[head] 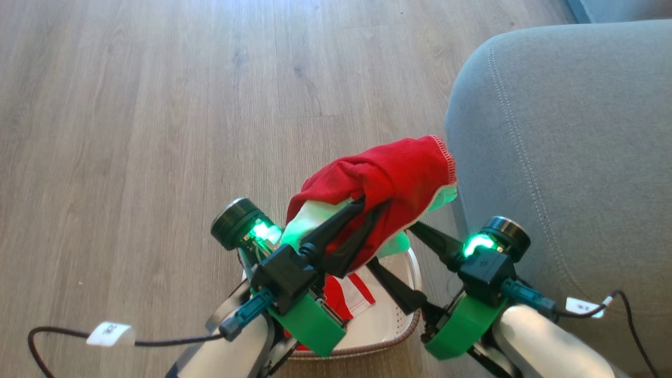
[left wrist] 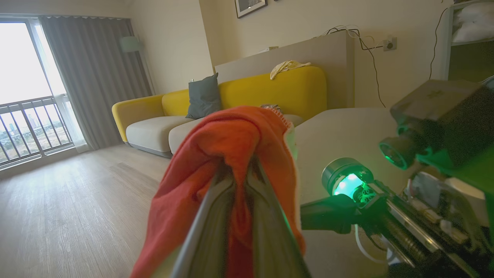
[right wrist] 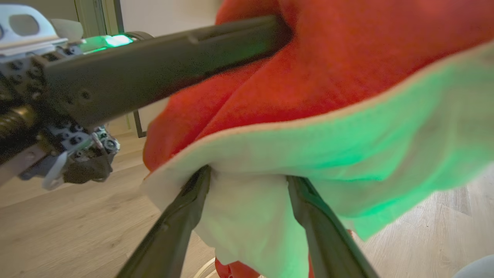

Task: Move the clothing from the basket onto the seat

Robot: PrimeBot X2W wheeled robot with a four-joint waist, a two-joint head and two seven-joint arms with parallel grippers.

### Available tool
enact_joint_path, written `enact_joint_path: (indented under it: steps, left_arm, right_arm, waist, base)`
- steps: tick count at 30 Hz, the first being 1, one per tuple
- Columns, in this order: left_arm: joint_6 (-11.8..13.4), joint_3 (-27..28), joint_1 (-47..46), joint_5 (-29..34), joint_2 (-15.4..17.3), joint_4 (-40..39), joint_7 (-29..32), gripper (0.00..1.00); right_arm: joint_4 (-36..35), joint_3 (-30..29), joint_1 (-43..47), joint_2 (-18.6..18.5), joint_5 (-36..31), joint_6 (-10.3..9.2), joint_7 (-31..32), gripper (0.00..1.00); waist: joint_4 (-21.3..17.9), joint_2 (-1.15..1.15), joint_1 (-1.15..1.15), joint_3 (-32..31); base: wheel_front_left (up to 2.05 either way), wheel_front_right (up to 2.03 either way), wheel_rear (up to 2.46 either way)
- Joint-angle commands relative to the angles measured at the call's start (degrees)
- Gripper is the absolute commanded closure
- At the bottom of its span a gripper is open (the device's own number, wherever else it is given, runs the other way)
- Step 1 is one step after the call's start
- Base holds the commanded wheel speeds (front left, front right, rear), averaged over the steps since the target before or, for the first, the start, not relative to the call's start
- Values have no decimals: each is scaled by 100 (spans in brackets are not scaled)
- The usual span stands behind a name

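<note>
Left pincer [head: 374, 203] clamped on red garment [head: 399, 168], held above basket [head: 388, 325]; right pincer [head: 389, 243] spread wide around its edge; mid-handover; next needs right to close on it, then left to release.

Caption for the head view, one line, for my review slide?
Left gripper shut on a red-and-white garment, held above the basket beside the grey seat; right gripper open.

Wooden floor [head: 157, 131] carries the basket [head: 391, 315]; the grey seat [head: 567, 131] stands just beside it.
</note>
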Motion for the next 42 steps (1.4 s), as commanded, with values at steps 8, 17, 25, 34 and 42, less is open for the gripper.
enact_joint_path:
  steps: [8, 17, 25, 34, 42]
  left_arm:
    - [-5, 7, -308, -99, 37, -52, -71, 100]
    - [-5, -173, -312, -172, 43, 83, -71, 100]
    - [-5, -168, -279, -195, 43, 120, -71, 100]
    - [-5, 48, -198, -165, -18, 94, -71, 100]
    - [-5, 231, -127, -106, -133, -76, -71, 0]
  right_arm:
    - [50, -506, -132, 369, -446, -1, -12, 0]
    - [181, -823, -55, 661, -695, -1, -12, 0]
    - [149, -1030, 44, 836, -853, -1, -12, 100]
    - [-19, -1628, 251, 1139, -1223, -1, -12, 100]
    - [-204, -1980, 348, 1198, -1603, -1, -12, 100]
  waist:
    - [107, 0, 0, 34]
    - [188, 0, 0, -21]
    - [230, 0, 0, -117]
    - [220, 0, 0, -121]
    - [186, 0, 0, -120]
  base:
    - [0, 0, 0]
    - [0, 0, 0]
    - [0, 0, 0]
    - [0, 0, 0]
    - [0, 0, 0]
